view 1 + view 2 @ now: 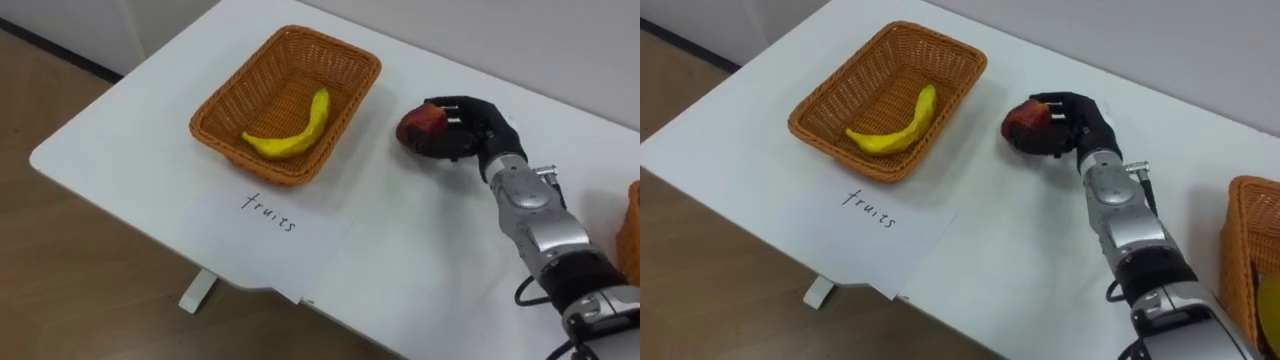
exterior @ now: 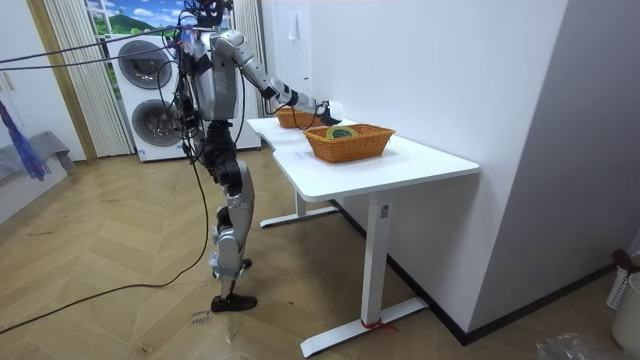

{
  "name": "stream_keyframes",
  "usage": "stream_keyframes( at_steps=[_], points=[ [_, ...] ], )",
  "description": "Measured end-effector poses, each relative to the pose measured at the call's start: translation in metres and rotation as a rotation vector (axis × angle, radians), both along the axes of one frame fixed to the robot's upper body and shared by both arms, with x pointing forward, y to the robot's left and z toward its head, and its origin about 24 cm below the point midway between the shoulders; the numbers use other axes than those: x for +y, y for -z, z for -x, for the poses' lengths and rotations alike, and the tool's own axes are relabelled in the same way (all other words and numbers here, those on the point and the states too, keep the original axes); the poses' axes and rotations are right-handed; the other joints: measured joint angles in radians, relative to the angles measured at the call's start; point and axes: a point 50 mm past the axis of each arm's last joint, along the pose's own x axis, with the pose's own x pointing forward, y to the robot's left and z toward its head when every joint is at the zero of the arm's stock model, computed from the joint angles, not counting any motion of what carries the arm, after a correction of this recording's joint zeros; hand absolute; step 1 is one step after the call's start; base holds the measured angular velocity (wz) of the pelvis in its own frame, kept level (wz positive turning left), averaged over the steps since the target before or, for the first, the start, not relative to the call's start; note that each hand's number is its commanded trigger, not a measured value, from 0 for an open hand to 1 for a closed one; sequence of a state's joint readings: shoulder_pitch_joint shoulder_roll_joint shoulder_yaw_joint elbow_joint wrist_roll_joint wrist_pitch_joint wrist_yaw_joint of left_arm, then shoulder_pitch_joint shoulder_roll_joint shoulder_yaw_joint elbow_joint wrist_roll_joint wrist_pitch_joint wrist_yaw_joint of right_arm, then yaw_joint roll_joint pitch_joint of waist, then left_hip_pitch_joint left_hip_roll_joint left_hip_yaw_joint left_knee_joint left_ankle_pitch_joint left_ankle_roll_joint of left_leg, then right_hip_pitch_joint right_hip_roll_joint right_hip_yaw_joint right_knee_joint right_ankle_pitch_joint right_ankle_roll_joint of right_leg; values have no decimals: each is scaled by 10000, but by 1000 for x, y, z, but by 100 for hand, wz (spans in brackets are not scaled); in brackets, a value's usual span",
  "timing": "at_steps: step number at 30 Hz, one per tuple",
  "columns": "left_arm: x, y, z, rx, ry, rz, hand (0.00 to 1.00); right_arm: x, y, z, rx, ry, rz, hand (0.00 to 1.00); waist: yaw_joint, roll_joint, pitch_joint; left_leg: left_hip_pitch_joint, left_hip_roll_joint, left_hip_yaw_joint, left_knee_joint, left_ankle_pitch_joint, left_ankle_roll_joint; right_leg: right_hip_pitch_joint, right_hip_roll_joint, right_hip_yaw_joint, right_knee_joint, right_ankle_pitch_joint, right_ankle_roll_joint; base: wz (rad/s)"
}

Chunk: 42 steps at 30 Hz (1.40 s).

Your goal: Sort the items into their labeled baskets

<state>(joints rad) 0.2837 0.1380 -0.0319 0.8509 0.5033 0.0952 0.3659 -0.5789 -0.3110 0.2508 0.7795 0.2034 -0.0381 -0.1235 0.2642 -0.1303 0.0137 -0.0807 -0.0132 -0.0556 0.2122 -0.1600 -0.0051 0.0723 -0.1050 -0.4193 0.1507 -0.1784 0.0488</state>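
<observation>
A red apple (image 1: 418,127) (image 1: 1024,120) is held just above the white table (image 1: 400,250), my right hand (image 1: 468,128) (image 1: 1072,124) shut on it with fingers curled over its top and side. It hangs a short way right of the fruit basket (image 1: 222,98) (image 1: 820,95), a woven brown tray holding a yellow banana (image 1: 295,133) (image 1: 896,130). A second woven basket (image 2: 350,143) (image 1: 1240,260) stands at the table's right, with a yellow and green thing inside in the room view.
A paper sheet (image 1: 272,218) with a handwritten label lies in front of the fruit basket, overhanging the table's near edge. A wall runs along the table's far side. In the room view I stand at the table's long front side, washing machines (image 2: 150,95) behind me.
</observation>
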Motion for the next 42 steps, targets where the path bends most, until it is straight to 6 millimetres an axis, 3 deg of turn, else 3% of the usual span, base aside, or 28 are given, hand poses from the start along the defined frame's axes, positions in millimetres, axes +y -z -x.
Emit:
stream_keyframes(
  at_steps=[8, 16, 20, 27, 31, 34, 37, 39, 41, 42],
  points=[
    [0, -2, -11, -486, -591, 114, 0, 22, -58, -3, -2815, -347, 668, 100, -436, -7, 0, 350, 32, 283, -73, 3, 5, 233, -2, 208, 0, -1, 1, -7],
    [-6, -2, -19, -768, -679, 71, 0, 34, -100, 2, -4536, -749, 663, 100, -416, 15, -8, 661, 43, 301, -189, 4, 6, 451, 3, 301, 17, -6, 10, -2],
    [-10, -1, -18, -763, -680, 118, 0, 41, -111, 5, -5054, -992, 636, 100, -351, 5, -19, 693, 40, 286, -242, 33, 6, 458, 6, 312, 20, -6, 9, 0],
    [-13, -1, -22, -816, -506, 192, 0, 55, -113, 5, -4993, -1475, 759, 100, -116, 14, -37, 716, 31, 264, -264, 35, 8, 481, 1, 328, 18, -7, 11, 1],
    [-13, -1, -19, -648, -419, 139, 0, 79, -115, 3, -4770, -2447, 917, 100, -49, -21, -61, 724, 17, 180, -260, 35, 8, 522, -4, 199, 15, -7, 12, 6],
    [-14, -2, -20, -670, -347, 130, 0, 89, -109, 4, -4561, -2844, 1257, 100, 236, -147, -91, 736, 10, 116, -258, 35, 8, 554, -5, 191, -2, -9, 14, 5],
    [-14, -4, -24, -849, -299, 158, 0, 94, -100, 2, -4091, -3194, 1279, 100, 504, -255, -75, 730, -4, -56, -238, 36, 8, 616, -2, 110, 1, -10, 17, 11],
    [-12, -5, -25, -855, -219, 105, 0, 99, -93, 2, -3812, -3327, 1292, 100, 548, -343, -40, 734, -12, -113, -227, 37, 6, 670, 0, 42, 3, -20, 33, 15],
    [-9, -6, -26, -884, -144, 85, 0, 100, -87, 0, -3503, -3390, 1301, 100, 738, -448, 50, 653, -18, -224, -230, 46, -10, 647, 14, 1, 1, -29, 47, 8],
    [-9, -6, -26, -874, -141, 81, 0, 100, -86, 0, -3457, -3382, 1294, 100, 736, -481, 51, 609, -31, -283, -231, 47, -12, 642, 14, -22, 1, -29, 47, 18]
  ],
)
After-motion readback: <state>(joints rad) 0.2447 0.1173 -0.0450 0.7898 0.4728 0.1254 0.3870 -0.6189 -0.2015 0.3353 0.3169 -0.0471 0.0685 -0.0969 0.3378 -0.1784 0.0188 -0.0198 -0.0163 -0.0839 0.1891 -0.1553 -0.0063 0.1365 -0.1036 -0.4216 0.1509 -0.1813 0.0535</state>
